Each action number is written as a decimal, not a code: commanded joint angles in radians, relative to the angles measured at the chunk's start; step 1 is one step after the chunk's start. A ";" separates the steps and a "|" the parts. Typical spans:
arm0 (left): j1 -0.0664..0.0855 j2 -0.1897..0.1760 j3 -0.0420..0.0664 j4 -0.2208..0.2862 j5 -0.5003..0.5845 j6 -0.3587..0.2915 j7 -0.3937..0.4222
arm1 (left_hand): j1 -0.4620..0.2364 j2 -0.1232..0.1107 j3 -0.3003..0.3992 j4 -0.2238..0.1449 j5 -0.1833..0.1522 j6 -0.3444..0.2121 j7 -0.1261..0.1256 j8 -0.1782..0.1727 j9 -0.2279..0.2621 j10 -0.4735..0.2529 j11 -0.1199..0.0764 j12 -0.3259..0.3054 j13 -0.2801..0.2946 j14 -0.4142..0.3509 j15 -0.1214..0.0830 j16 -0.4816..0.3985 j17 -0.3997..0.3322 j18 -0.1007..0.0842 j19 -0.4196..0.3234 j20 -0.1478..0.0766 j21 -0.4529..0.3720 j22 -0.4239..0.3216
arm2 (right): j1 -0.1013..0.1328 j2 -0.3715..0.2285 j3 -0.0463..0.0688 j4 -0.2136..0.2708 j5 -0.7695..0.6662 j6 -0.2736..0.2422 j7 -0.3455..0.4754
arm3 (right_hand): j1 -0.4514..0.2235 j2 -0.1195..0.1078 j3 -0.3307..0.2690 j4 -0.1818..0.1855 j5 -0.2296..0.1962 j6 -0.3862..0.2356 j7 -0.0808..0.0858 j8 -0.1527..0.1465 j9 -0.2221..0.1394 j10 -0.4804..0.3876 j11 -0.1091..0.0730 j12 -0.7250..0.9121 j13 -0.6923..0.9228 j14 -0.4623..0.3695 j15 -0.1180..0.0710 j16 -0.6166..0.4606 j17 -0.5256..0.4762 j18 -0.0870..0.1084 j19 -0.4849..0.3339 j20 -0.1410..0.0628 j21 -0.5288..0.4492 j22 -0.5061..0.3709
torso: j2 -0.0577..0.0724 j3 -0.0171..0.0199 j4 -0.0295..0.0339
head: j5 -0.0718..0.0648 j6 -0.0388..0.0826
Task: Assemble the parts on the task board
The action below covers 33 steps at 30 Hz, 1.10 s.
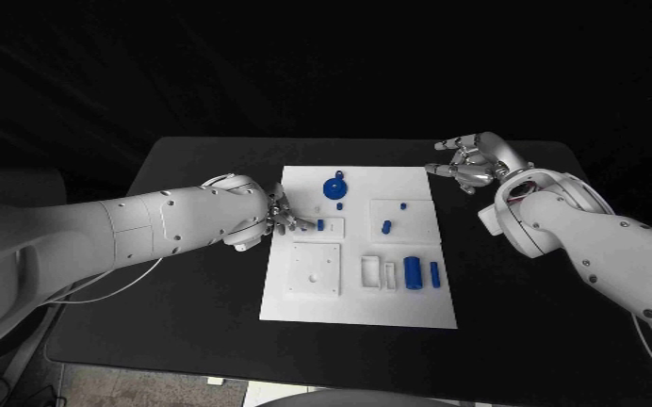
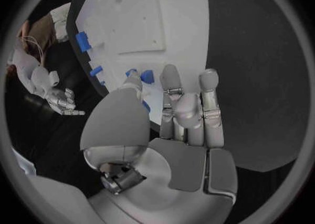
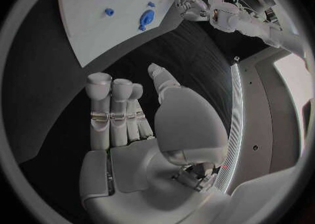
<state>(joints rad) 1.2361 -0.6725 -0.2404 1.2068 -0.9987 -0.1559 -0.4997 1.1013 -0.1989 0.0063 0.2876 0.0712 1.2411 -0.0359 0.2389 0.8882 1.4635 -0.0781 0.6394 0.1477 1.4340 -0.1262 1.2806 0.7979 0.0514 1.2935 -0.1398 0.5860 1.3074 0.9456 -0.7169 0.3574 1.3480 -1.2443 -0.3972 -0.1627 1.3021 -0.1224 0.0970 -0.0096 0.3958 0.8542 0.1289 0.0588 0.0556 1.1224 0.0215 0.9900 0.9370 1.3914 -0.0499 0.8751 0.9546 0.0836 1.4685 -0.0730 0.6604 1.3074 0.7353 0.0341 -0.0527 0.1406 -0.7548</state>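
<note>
The white task board lies in the middle of the black table. On it are a round blue disc part, a small peg, a short piece and two blue cylinders side by side. My left hand hovers at the board's left edge, fingers stretched toward a small blue piece just beyond the fingertips. It holds nothing that I can make out. My right hand hangs over the bare table off the board's far right corner, its fingers apart and empty.
A square white plate with holes and a slotted white holder sit on the near half of the board. Black table surrounds the board on all sides. The right wrist view shows the disc part and my left hand beyond it.
</note>
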 commanded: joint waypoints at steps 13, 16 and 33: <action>0.031 -0.042 0.027 0.036 0.171 -0.141 0.192 | 0.016 0.036 -0.010 -0.006 0.125 -0.089 0.041 -0.033 -0.205 0.048 0.023 -0.101 -0.005 -0.049 0.006 -0.080 -0.125 -0.016 -0.014 0.003 -0.063 0.012 | -0.006 0.002 0.000 -0.001 0.000 0.009 0.010 | -0.007 -0.005 -0.001 0.009 0.007 -0.005 0.001 -0.003 0.001 -0.007 -0.002 -0.004 0.000 -0.002 -0.003 -0.004 -0.001 0.016 0.006 0.003 -0.005 0.081 | 0.000 0.0005 -0.0014 | 0.001 0.005; 0.038 -0.045 0.034 0.040 0.199 -0.146 0.214 | 0.002 0.030 -0.017 -0.002 0.062 -0.124 0.056 -0.037 -0.295 0.048 0.031 -0.131 -0.007 -0.066 0.011 -0.092 -0.150 -0.016 -0.017 0.006 -0.080 0.013 | -0.007 0.002 0.000 -0.002 0.000 0.010 0.010 | -0.007 -0.005 -0.001 0.009 0.007 -0.005 0.001 -0.003 0.001 -0.007 -0.002 -0.004 0.000 -0.002 -0.003 -0.004 -0.001 0.016 0.006 0.003 -0.005 0.081 | 0.001 0.0003 -0.0003 | 0.001 0.006; 0.049 -0.055 0.041 0.036 0.217 -0.100 0.195 | 0.038 0.079 -0.015 -0.066 0.147 -0.119 0.054 0.031 -0.458 0.046 0.029 -0.142 0.006 -0.070 0.009 -0.087 -0.162 -0.017 -0.011 0.006 -0.095 0.018 | -0.012 0.004 0.000 -0.004 0.000 0.013 0.010 | -0.007 -0.003 -0.001 0.010 0.007 -0.004 0.001 -0.003 0.001 -0.007 -0.002 -0.004 0.000 -0.002 -0.003 -0.004 -0.001 0.016 0.006 0.002 -0.004 0.081 | -0.001 0.0010 0.0000 | 0.003 0.006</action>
<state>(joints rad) 1.2829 -0.7262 -0.2004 1.2425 -0.7921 -0.2692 -0.3090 1.1392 -0.1259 -0.0084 0.2229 0.2129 1.1166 0.0174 0.2663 0.4309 1.4668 -0.0496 0.5032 0.1537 1.3682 -0.1177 1.1908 0.6370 0.0529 1.2789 -0.1360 0.4933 1.3077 0.9346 -0.7134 0.3574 1.3429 -1.2431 -0.3967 -0.1623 1.3021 -0.1224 0.0970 -0.0041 0.3989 0.8542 0.1288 0.0588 0.0556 1.1225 0.0216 0.9900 0.9373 1.3914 -0.0500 0.8751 0.9546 0.0836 1.4685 -0.0730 0.6604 1.3073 0.7354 0.0350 -0.0524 0.1431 -0.7487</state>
